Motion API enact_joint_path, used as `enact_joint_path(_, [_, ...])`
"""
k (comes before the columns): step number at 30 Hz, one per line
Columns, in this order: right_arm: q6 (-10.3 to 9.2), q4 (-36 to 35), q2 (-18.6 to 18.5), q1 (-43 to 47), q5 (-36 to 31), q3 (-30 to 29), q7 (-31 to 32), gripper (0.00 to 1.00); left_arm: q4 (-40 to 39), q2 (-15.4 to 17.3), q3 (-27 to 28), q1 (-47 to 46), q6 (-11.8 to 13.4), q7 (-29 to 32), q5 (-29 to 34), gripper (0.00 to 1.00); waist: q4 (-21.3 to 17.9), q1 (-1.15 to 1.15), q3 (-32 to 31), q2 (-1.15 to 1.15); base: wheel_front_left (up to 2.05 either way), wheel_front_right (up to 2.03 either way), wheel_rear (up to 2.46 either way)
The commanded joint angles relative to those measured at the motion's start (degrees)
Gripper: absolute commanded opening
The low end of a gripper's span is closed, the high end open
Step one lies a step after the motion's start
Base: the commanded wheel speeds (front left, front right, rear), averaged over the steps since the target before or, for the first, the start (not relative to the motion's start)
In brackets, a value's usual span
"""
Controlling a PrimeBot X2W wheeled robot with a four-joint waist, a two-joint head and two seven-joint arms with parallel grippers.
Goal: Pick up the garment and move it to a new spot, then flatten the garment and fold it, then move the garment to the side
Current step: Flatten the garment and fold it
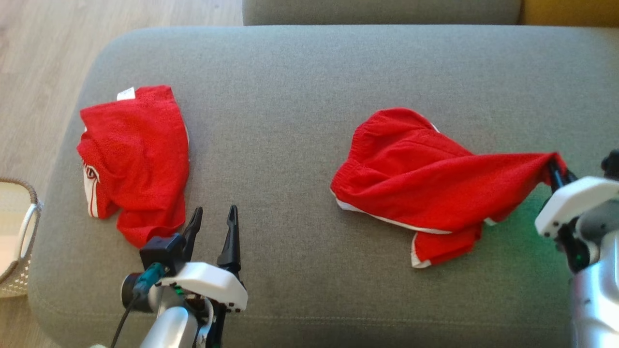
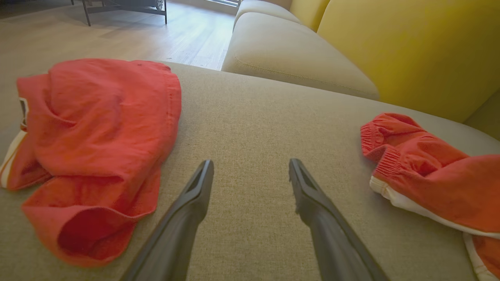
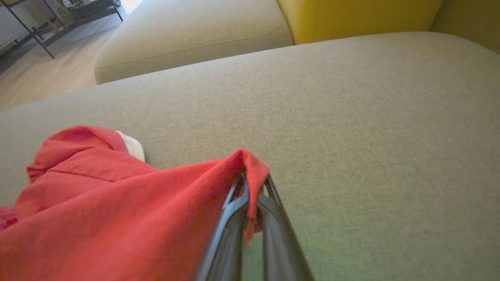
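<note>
Right end effector clamped on a corner of the red shorts; left end effector open, empty. Fabric judged light, limp; elastic waistband the firmer hold.

Home living rm, grey sofa seat, yellow backrest, wood floor, woven basket by sofa

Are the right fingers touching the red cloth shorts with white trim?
Touching. The right wrist view shows the right fingers pinched shut on a corner of the red cloth shorts with white trim.
</note>
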Motion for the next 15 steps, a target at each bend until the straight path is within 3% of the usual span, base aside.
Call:
enact_joint_path(1, [-0.02,-1.45,-0.01,-3.87,-0.92,0.62,-0.55,0.76,-1.49,0.33,1.57,-2.85,0.05,-0.7,0.42,1.0,-0.13,-0.01,0.41,0.0,0.0,0.0,0.0])
enact_joint_path(2, [-0.02,-0.09,0.11,-4.98,-2.3,-0.7,-0.96,1.0,-1.43,0.33,1.49,-3.0,0.06,-0.7,0.41,1.0,-0.22,-0.01,0.63,0.0,0.0,0.0,0.0])
enact_joint_path(11, [-0.02,6.03,0.73,-10.98,-12.05,-0.23,-7.5,1.0,-1.26,0.32,0.78,-4.08,0.54,-0.7,-0.08,1.0,-2.41,-0.01,0.89,0.0,0.0,0.0,0.0])
enact_joint_path(15, [-0.02,4.94,1.59,-9.86,-10.57,2.93,-11.76,1.0,-1.51,0.32,1.03,-4.13,0.55,-0.7,-0.15,1.0,-4.05,-0.01,-0.13,0.0,0.0,0.0,0.0])
